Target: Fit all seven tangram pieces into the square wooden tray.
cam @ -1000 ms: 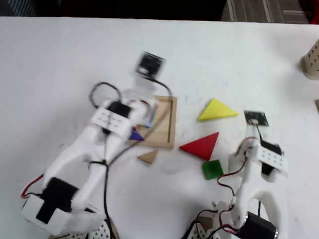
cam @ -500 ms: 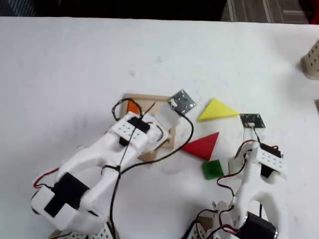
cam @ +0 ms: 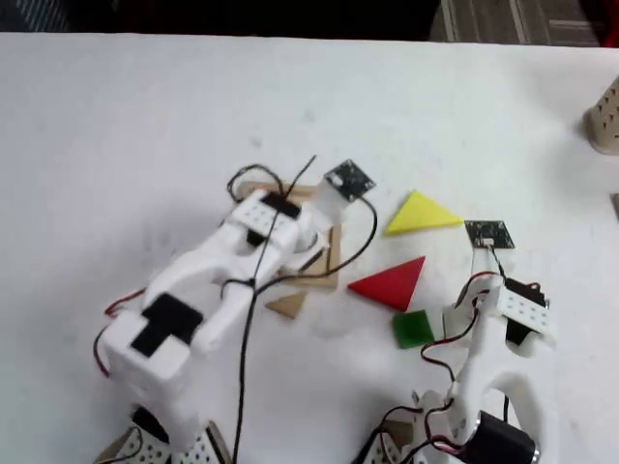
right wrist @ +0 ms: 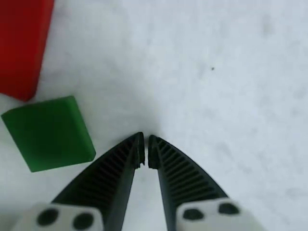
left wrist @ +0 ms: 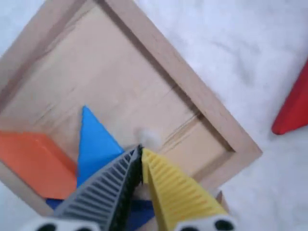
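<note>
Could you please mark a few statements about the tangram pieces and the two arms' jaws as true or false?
1. The blue triangular piece lies inside the square wooden tray. True.
2. The green square piece lies inside the tray. False: it lies on the white table, close to the red triangular piece.
3. The yellow triangular piece lies on the table outside the tray. True.
4. The right arm's jaws grip the green square piece. False: they are closed on nothing, over bare table beside it.
5. The left arm's jaws stand wide open over the tray. False: they are closed together, over the tray floor by the blue piece.
</note>
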Robot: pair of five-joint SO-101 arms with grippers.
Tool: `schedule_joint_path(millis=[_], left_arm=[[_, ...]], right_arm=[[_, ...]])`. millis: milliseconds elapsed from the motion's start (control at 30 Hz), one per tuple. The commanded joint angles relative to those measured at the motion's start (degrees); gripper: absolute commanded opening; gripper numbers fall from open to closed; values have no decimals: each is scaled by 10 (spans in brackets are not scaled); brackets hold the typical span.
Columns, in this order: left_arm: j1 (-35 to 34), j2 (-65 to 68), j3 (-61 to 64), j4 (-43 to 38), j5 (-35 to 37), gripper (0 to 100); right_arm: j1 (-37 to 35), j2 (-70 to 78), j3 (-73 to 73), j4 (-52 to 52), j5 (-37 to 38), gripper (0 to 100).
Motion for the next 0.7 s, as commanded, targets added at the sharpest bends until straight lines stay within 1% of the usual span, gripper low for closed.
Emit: schedule_joint_path(millis=[0, 133, 267, 333, 500, 667], left_arm=[[-16, 29, -76, 20, -3, 24], [-14, 33, -80, -45, 6, 24], [-19, 34, -76, -113, 99, 24], [-19, 30, -75, -117, 129, 24], [-22, 29, -77, -109, 133, 24], [-49, 36, -75, -126, 135, 24]], right_arm=[[-7, -16, -2, -4, 8, 18], [-8, -16, -2, -3, 8, 18], [-8, -16, -2, -3, 8, 18], [-8, -16, -2, -3, 8, 18], [-9, -16, -2, -5, 8, 19], [-9, -16, -2, -5, 8, 20]])
